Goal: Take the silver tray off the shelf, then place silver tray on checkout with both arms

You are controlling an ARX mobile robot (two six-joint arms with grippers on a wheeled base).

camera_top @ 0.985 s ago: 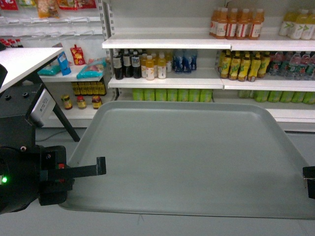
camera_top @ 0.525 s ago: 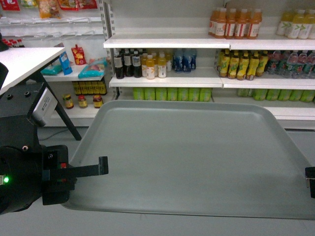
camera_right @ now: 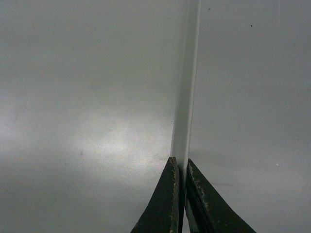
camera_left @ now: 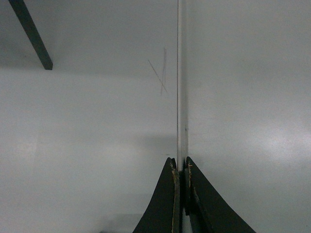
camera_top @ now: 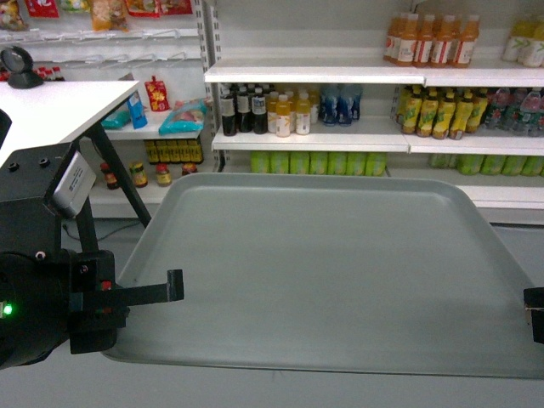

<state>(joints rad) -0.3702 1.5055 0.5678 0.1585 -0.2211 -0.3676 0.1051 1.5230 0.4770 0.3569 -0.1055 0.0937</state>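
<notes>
Store shelves stocked with bottled drinks fill the background of the head view, and the corner of a white checkout counter with a small round black scanner is seen at the upper left. The silver tray is held level in the air in front of the robot, well apart from the shelves and clear of the counter, its far edge facing the bottles. The left gripper is clamped on the tray's left edge, one black finger lying over the rim onto the tray's surface. In the left wrist view the fingertips are seen pinched together on the thin rim. The right gripper is seen only partly at the tray's right edge; in the right wrist view its fingers are closed tightly on the tray's rim.
</notes>
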